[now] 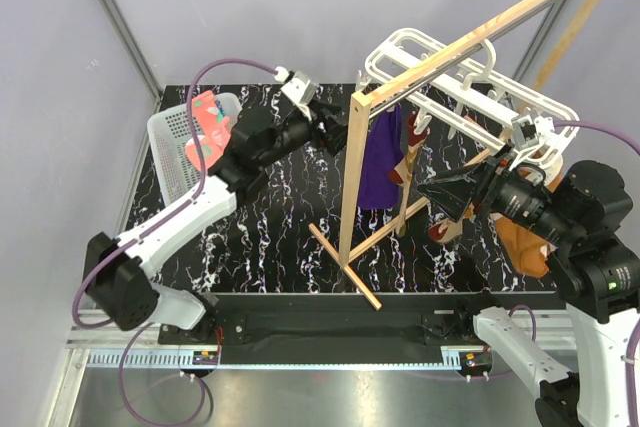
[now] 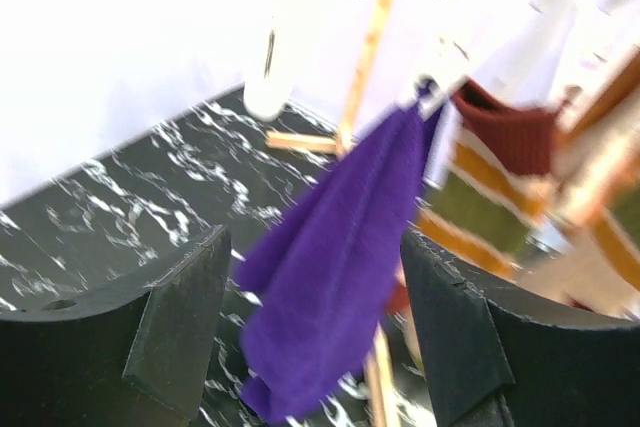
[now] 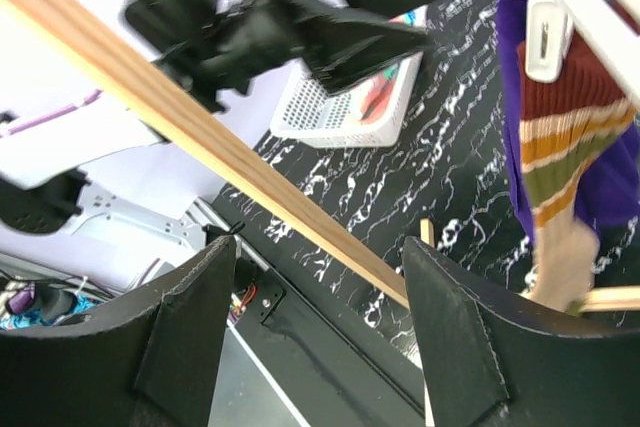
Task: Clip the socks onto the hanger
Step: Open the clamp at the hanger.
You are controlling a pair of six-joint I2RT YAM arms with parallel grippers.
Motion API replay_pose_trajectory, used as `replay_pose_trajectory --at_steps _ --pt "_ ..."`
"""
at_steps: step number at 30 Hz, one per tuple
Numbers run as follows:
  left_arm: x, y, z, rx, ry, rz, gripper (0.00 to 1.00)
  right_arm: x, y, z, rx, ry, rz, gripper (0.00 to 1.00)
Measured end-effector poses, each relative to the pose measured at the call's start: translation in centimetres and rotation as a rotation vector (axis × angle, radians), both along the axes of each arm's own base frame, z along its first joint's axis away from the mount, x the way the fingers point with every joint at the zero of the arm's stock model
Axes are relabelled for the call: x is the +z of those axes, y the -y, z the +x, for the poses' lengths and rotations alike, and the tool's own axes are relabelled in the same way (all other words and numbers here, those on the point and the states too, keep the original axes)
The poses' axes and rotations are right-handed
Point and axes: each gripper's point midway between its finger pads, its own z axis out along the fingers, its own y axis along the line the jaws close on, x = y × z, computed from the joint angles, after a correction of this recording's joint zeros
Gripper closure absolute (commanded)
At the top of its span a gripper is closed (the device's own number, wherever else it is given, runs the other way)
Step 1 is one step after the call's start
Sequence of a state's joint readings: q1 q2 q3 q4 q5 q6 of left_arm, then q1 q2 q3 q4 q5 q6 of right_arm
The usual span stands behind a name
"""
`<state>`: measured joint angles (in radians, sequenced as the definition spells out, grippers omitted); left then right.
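Observation:
The white hanger (image 1: 470, 87) hangs on the wooden rail, tilted. A tan striped sock (image 1: 411, 152) with a dark red cuff hangs from one of its clips; it also shows in the left wrist view (image 2: 490, 187) and the right wrist view (image 3: 565, 147). A pink sock (image 1: 208, 119) lies in the basket. My left gripper (image 1: 335, 132) is open and empty, just left of the purple cloth (image 2: 330, 257). My right gripper (image 1: 448, 202) is open and empty below the hanger's near side, the wooden rail (image 3: 200, 137) crossing before it. The other socks are not clearly visible.
A white mesh basket (image 1: 172, 162) stands at the table's far left. The wooden stand's upright (image 1: 352, 187) and foot bar (image 1: 345, 267) are mid-table. The purple cloth (image 1: 380, 162) and an orange-brown cloth (image 1: 522, 239) hang from the hanger.

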<state>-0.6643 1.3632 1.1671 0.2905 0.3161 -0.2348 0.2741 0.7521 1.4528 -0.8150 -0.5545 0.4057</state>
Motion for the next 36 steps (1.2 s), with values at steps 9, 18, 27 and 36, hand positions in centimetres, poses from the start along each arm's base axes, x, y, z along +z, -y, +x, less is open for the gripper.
replay_pose_trajectory --at_steps 9,18,27,36 --pt "1.2 2.3 5.4 0.05 0.178 0.081 0.33 2.0 0.2 -0.8 0.019 0.099 -0.024 0.27" --pt "3.3 4.2 9.4 -0.082 0.299 0.087 0.39 1.6 0.4 -0.9 0.021 0.114 -0.06 0.29" --pt "2.3 6.7 10.4 -0.212 0.291 0.077 0.55 1.1 0.6 -1.0 0.015 0.102 -0.074 0.31" --pt "2.5 7.3 8.6 -0.316 0.311 0.045 0.8 1.1 0.7 -1.2 0.014 0.107 -0.072 0.32"
